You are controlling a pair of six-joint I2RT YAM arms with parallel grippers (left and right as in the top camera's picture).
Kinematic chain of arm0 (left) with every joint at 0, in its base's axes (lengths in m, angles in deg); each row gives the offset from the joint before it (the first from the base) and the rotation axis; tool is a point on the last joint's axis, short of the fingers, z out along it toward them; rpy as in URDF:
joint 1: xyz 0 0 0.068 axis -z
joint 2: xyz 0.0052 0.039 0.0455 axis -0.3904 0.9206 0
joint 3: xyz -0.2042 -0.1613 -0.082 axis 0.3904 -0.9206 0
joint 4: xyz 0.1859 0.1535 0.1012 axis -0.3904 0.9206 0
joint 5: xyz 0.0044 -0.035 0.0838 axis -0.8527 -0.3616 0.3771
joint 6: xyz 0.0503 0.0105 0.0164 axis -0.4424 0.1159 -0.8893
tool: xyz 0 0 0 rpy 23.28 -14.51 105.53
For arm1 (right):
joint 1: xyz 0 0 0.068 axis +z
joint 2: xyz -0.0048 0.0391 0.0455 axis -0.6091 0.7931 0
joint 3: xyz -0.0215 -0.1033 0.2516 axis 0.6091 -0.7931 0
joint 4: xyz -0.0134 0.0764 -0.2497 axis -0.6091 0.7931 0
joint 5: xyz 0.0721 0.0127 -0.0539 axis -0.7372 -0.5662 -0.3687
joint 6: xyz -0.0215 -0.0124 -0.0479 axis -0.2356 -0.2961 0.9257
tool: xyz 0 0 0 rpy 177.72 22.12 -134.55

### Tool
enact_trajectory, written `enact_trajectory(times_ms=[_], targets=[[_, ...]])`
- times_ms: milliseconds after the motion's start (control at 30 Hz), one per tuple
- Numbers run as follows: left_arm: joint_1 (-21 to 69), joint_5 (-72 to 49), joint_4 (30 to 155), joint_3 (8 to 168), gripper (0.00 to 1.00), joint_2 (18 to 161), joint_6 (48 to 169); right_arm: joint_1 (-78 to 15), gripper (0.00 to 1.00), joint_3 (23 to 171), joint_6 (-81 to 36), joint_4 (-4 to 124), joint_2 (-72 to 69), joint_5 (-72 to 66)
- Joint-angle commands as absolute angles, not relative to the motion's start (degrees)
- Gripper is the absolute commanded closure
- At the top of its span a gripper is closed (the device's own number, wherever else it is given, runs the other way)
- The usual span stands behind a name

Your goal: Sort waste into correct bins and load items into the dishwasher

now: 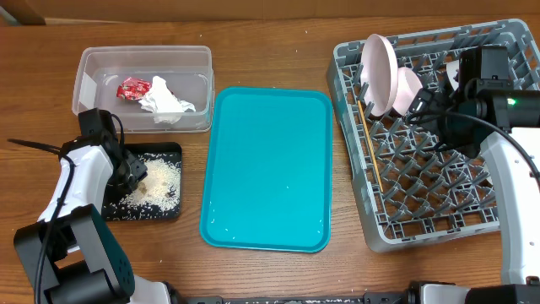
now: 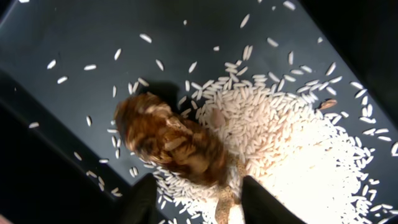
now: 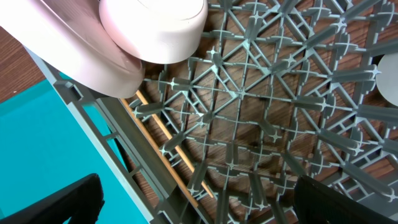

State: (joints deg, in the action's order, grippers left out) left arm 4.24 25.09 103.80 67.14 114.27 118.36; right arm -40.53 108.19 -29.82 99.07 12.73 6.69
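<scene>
The shallow black tray (image 1: 170, 150) at the left holds loose white rice (image 1: 162, 181) and a small brown food lump (image 2: 171, 142). My left gripper (image 1: 135, 171) is open just above the rice (image 2: 292, 143), the lump lying right ahead of its fingers (image 2: 199, 202). The clear tub (image 1: 89, 72) holds the red foil wrapper (image 1: 132, 87) and the crumpled white napkin (image 1: 166, 103). The grey dish rack (image 1: 384, 224) holds a pale pink plate (image 1: 380, 74), a small bowl (image 1: 407, 90) and chopsticks (image 1: 369, 143). My right gripper (image 3: 196, 199) is open and empty over the rack base (image 3: 267, 118), near the plate (image 3: 68, 56), bowl (image 3: 155, 25) and chopsticks (image 3: 161, 134).
The teal serving tray (image 1: 268, 169) lies between the bins and the rack, on the wooden table. Its edge shows in the right wrist view (image 3: 43, 143). A white object (image 3: 388, 74) sits at the rack's right.
</scene>
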Motion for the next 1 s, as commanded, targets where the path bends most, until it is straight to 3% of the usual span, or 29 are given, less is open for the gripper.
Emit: enact_trajectory(times_ms=[0,267,433,567,967], targets=[[4.2,25.6,104.2,67.3,0.46,114.1,118.3,-40.7,0.0,108.4,-29.6,99.0,12.6,6.6],[5.0,18.1,104.9,73.3,0.34,110.6,112.8,-40.4,0.0,108.4,-29.0,92.4,12.6,5.5],[9.2,12.0,105.8,79.0,0.29,109.0,103.1,-38.1,0.0,108.4,-14.5,82.5,12.6,-4.5],[14.4,12.3,110.3,82.6,0.24,109.0,97.3,-36.3,0.0,108.4,-7.5,82.6,12.6,-6.6],[17.2,12.0,121.0,82.9,0.28,106.2,98.0,-36.9,0.0,108.1,-9.1,92.1,10.9,-4.8]])
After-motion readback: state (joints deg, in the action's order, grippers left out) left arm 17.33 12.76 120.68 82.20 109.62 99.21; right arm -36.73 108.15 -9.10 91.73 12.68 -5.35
